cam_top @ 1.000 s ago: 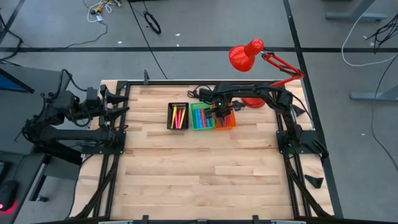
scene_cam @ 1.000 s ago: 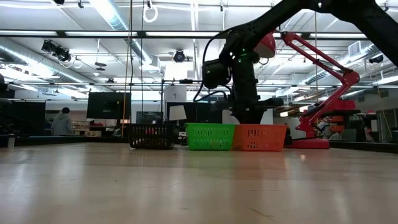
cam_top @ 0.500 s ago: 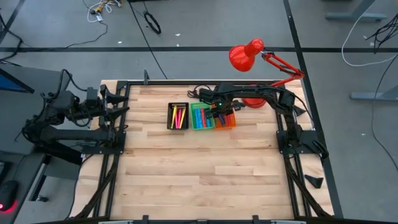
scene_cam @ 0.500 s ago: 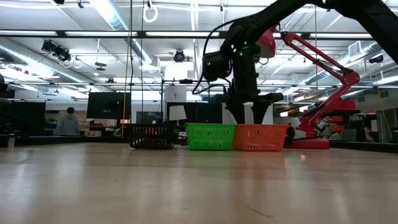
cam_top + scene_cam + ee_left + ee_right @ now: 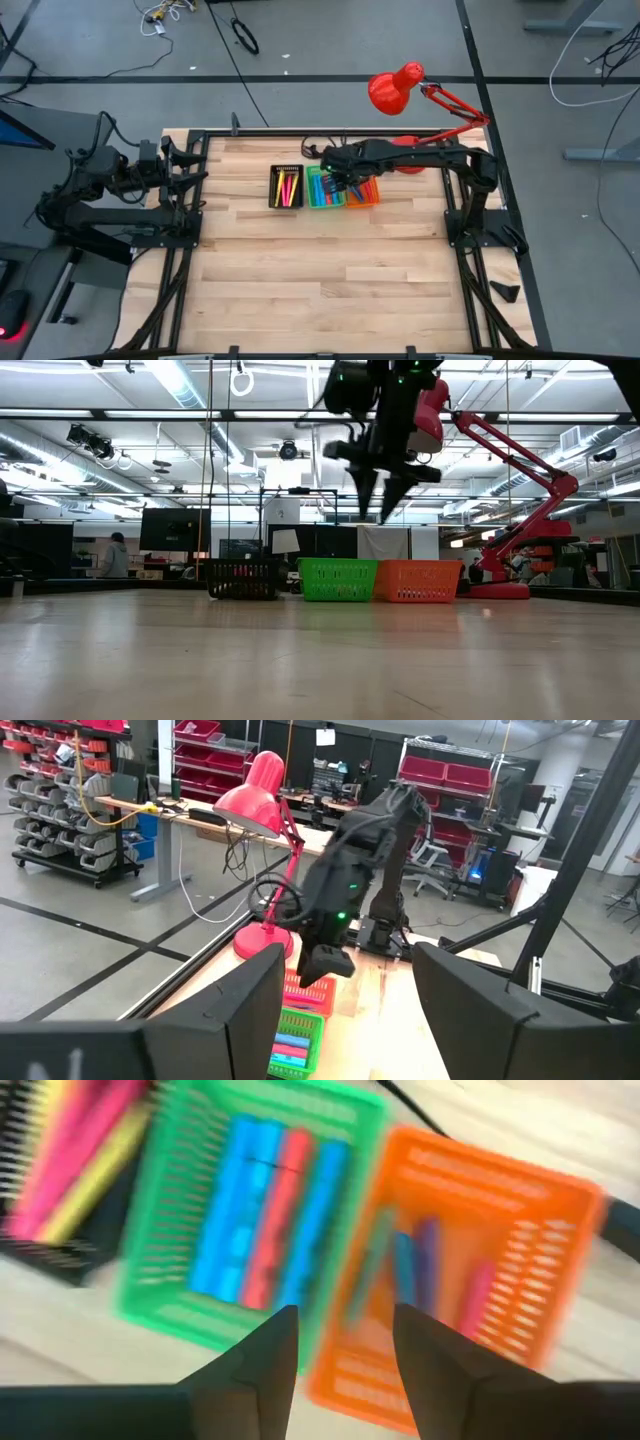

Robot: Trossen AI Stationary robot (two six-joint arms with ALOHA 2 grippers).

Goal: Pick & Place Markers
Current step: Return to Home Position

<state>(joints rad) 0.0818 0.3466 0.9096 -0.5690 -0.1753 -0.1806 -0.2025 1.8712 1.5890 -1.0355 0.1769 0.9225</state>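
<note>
At the far middle of the table (image 5: 320,270), three bins are set side by side in a row: a black bin (image 5: 273,188) on the left, a green bin (image 5: 311,189) in the middle and an orange bin (image 5: 374,198) on the right, the green and orange ones touching. The markers (image 5: 265,1200) are all held in these bins. Pink and yellow ones are seen in the black bin, blue ones and a pink-red one in the green bin, and green, blue, purple and pink ones in the orange bin.

The right gripper (image 5: 380,510) is held in the air, well above the rims, over the place where the green and orange bins meet. Its fingers (image 5: 255,1370) are spread apart and nothing is held between them.

The left gripper (image 5: 192,168) is kept at the far left edge of the table, well apart from the bins, with its fingers (image 5: 225,1015) parted and empty.
</note>
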